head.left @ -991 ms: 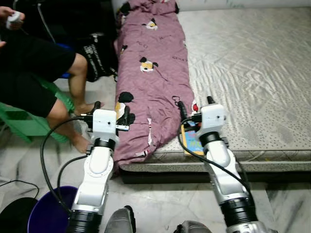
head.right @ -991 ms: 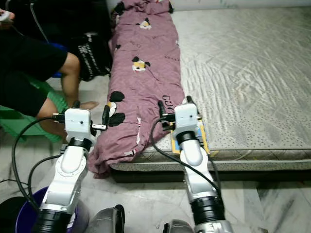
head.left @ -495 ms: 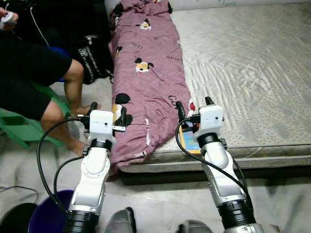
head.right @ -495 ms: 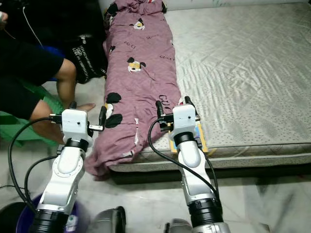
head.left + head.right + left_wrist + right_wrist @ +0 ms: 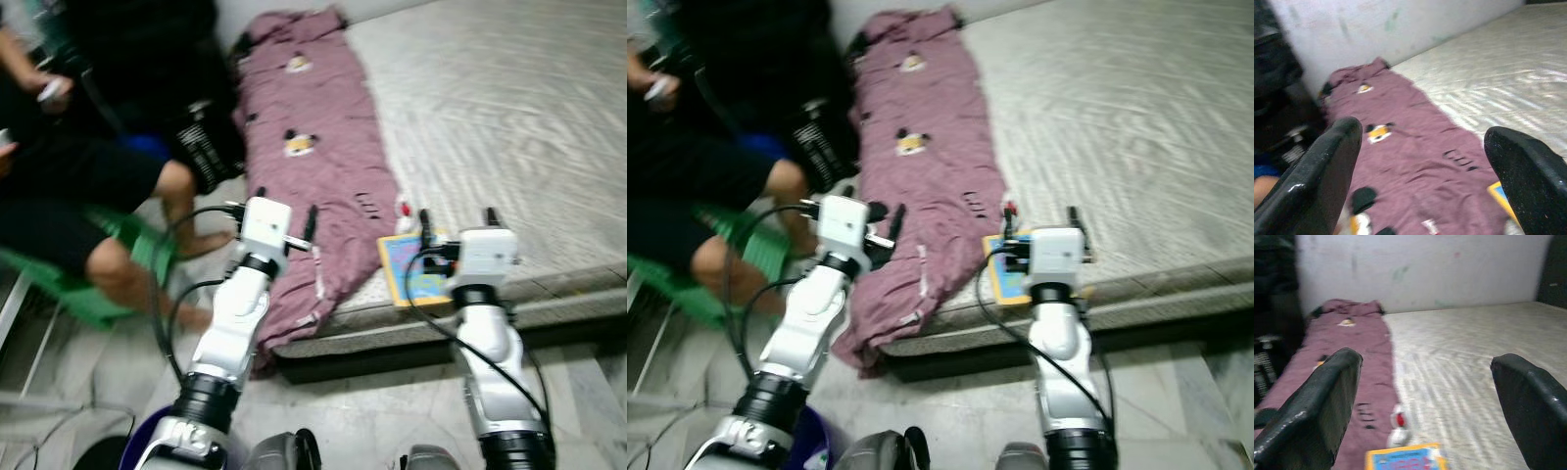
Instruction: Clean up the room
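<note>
Both end effectors released, poised at the bed's edge.
Left end effector (image 5: 284,211) and right end effector (image 5: 456,217) gape empty; a blurred approach risks missing the book (image 5: 413,271) or snagging the blanket (image 5: 318,166).

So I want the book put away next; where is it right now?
The book lies flat at the mattress's near edge, just right of the purple blanket and a small red-and-white item, below and just left of the right tool.
</note>
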Motion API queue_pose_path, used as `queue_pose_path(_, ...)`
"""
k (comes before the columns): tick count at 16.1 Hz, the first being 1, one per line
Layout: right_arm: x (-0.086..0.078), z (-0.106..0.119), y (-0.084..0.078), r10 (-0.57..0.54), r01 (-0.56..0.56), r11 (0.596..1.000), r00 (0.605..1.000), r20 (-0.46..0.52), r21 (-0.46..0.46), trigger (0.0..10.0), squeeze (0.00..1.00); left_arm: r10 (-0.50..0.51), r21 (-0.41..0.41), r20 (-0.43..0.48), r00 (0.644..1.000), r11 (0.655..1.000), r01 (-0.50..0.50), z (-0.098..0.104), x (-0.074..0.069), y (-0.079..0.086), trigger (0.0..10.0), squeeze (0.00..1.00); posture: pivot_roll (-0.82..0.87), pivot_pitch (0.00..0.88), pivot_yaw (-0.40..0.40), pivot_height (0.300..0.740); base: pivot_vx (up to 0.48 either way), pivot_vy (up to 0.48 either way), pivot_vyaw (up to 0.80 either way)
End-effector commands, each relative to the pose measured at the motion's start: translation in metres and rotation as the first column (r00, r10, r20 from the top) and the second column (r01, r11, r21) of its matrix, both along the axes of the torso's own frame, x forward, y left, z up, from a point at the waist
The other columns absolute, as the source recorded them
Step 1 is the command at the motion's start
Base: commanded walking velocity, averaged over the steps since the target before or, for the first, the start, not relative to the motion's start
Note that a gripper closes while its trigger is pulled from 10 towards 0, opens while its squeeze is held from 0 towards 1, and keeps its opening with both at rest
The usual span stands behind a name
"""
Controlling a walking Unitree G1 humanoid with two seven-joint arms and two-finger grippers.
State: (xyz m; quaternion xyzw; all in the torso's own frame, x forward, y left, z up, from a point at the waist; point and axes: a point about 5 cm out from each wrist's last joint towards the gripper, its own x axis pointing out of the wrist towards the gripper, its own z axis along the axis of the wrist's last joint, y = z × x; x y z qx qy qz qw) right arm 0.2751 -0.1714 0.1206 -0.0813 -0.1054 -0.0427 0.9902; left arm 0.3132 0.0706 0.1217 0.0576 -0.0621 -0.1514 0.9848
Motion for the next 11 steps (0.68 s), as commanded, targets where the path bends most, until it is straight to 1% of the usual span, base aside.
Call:
queue_pose_path(1, 0.0, 0.003, 0.012, 0.03, -0.03, 0.999, 0.999, 0.013, 0.011, 10.0, 0.0, 0.022, 0.014, -0.011, 1.0, 1.0, -0.021, -0.005, 0.001, 0.011, 10.0, 0.0, -0.27, 0.083, 0.259, 0.74, 0.0, 0.0, 0.0)
queue_pose_path(2, 0.003, 0.004, 0.023, 0.06, -0.06, 0.998, 0.998, 0.02, 0.017, 10.0, 0.0, 0.026, 0.024, -0.006, 1.0, 0.999, -0.025, -0.005, 0.001, 0.017, 10.0, 0.0, -0.25, 0.079, 0.257, 0.74, 0.0, 0.0, 0.0)
queue_pose_path(3, 0.006, 0.005, 0.031, 0.076, -0.077, 0.997, 0.997, 0.022, 0.029, 10.0, 0.0, 0.043, 0.031, -0.001, 0.999, 0.999, -0.043, -0.004, 0.003, 0.023, 10.0, 0.0, -0.23, 0.081, 0.257, 0.74, 0.0, 0.0, 0.0)
queue_pose_path(4, 0.012, 0.008, 0.042, 0.108, -0.11, 0.993, 0.994, 0.033, 0.041, 10.0, 0.0, 0.072, 0.037, 0.005, 0.997, 0.997, -0.072, -0.002, 0.005, 0.033, 10.0, 0.0, -0.21, 0.089, 0.247, 0.74, 0.0, 0.0, 0.0)
queue_pose_path(5, 0.016, 0.011, 0.05, 0.135, -0.136, 0.99, 0.99, 0.042, 0.044, 10.0, 0.0, 0.09, 0.04, 0.015, 0.996, 0.995, -0.09, -0.001, 0.006, 0.038, 10.0, 0.0, -0.19, 0.09, 0.234, 0.74, 0.0, 0.0, 0.0)
queue_pose_path(7, 0.025, 0.016, 0.067, 0.207, -0.209, 0.976, 0.977, 0.047, 0.056, 10.0, 0.0, 0.142, 0.041, 0.046, 0.989, 0.989, -0.144, 0.002, 0.004, 0.047, 10.0, 0.0, -0.11, 0.08, 0.148, 0.74, 0.0, 0.0, 0.0)
queue_pose_path(8, 0.032, 0.018, 0.085, 0.305, -0.307, 0.95, 0.952, 0.033, 0.056, 10.0, 0.0, 0.207, 0.047, 0.085, 0.975, 0.976, -0.211, 0.004, 0.001, 0.059, 10.0, 0.0, -0.05, 0.081, 0.073, 0.74, 0.0, 0.0, 0.0)
queue_pose_path(9, 0.034, 0.017, 0.093, 0.344, -0.345, 0.937, 0.939, 0.022, 0.051, 10.0, 0.0, 0.236, 0.051, 0.093, 0.967, 0.969, -0.241, 0.003, 0.0, 0.066, 10.0, 0.0, -0.03, 0.081, 0.049, 0.74, 0.0, 0.0, 0.0)
queue_pose_path(11, 0.036, 0.018, 0.111, 0.469, -0.468, 0.883, 0.883, 0.006, 0.039, 10.0, 0.0, 0.374, 0.023, 0.106, 0.921, 0.925, -0.378, 0.003, -0.01, 0.085, 10.0, 0.0, 0.06, 0.066, -0.036, 0.74, 0.0, 0.0, 0.0)
